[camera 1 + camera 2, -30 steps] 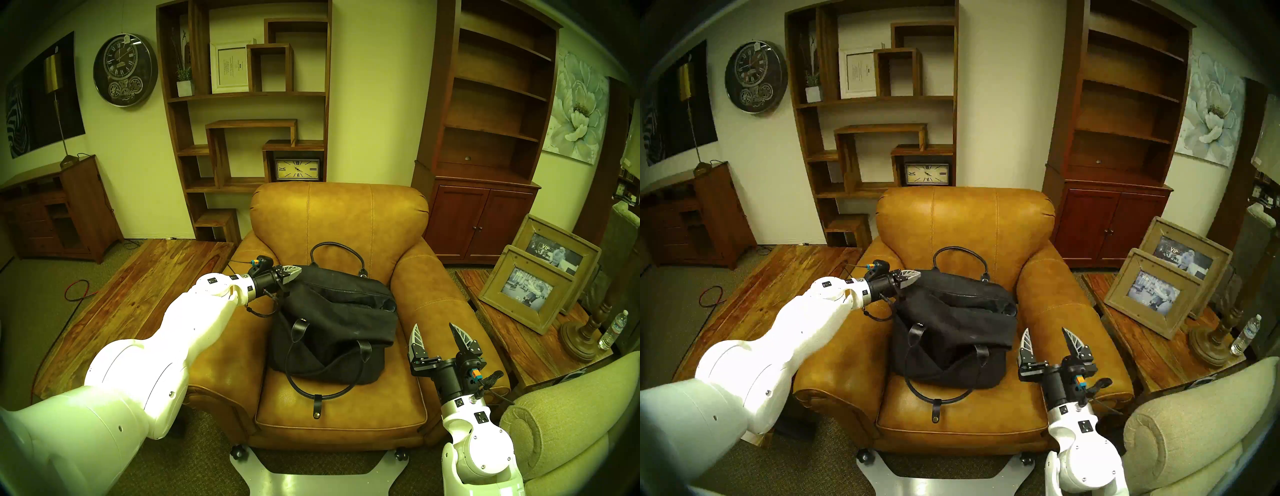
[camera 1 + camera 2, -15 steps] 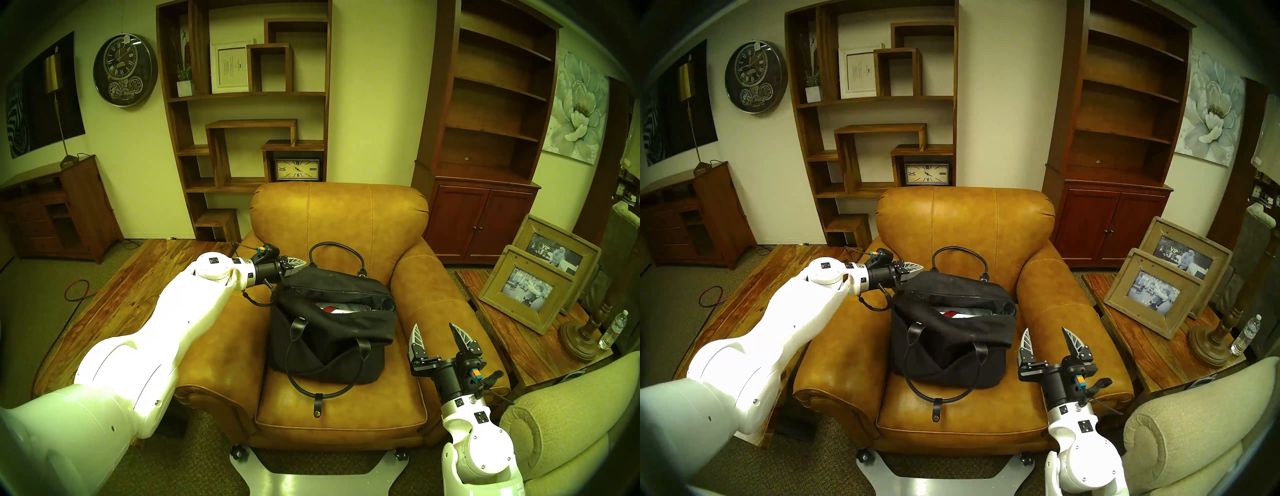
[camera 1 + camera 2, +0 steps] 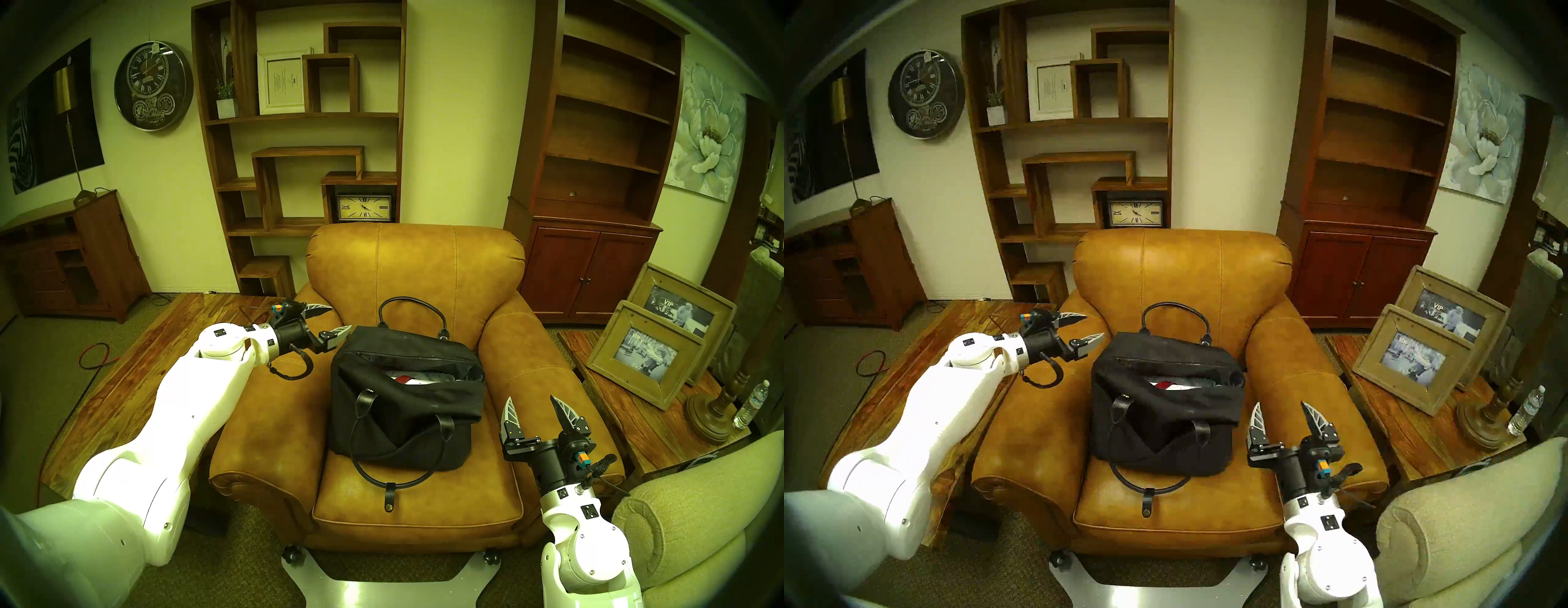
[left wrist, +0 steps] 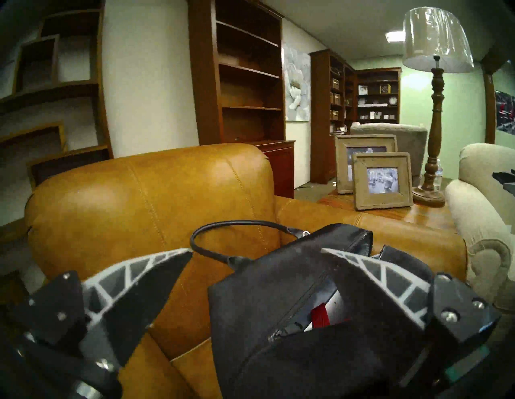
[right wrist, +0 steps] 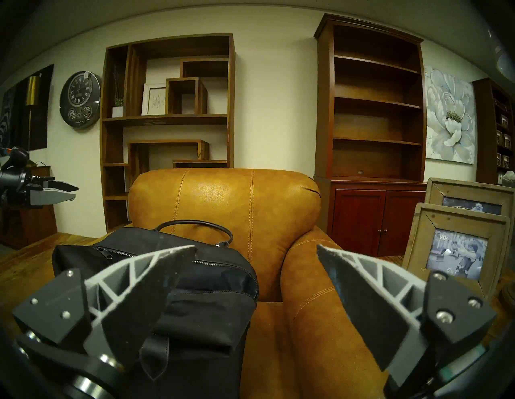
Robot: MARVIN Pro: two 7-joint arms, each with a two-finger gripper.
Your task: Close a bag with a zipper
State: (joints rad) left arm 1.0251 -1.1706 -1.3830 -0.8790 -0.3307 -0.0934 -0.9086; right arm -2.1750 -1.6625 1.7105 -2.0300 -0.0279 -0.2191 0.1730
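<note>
The black fabric bag [image 3: 407,420] sits on the seat of a tan leather armchair [image 3: 415,263]. Its zipper [image 3: 415,360] runs along the top. The mouth gapes and shows red and white contents. One handle stands up at the back and the other lies on the seat in front. My left gripper [image 3: 341,317] is open and empty, just left of the bag's left end, over the chair's arm. It also shows in the left wrist view [image 4: 257,250], with the bag [image 4: 264,295] below. My right gripper [image 3: 531,398] is open and empty beside the bag's right end. It also shows in the right wrist view [image 5: 256,246].
A wooden side table [image 3: 628,407] to the right holds two picture frames [image 3: 645,352], a lamp base [image 3: 712,412] and a water bottle [image 3: 751,403]. A beige sofa arm [image 3: 700,509] is close to my right arm. A low wooden table [image 3: 169,361] lies under my left arm.
My left gripper was shut on the bag's left end and lifted it. It has let go, opened and drawn back to the left. The bag's mouth has spread open. The right arm has not moved.
</note>
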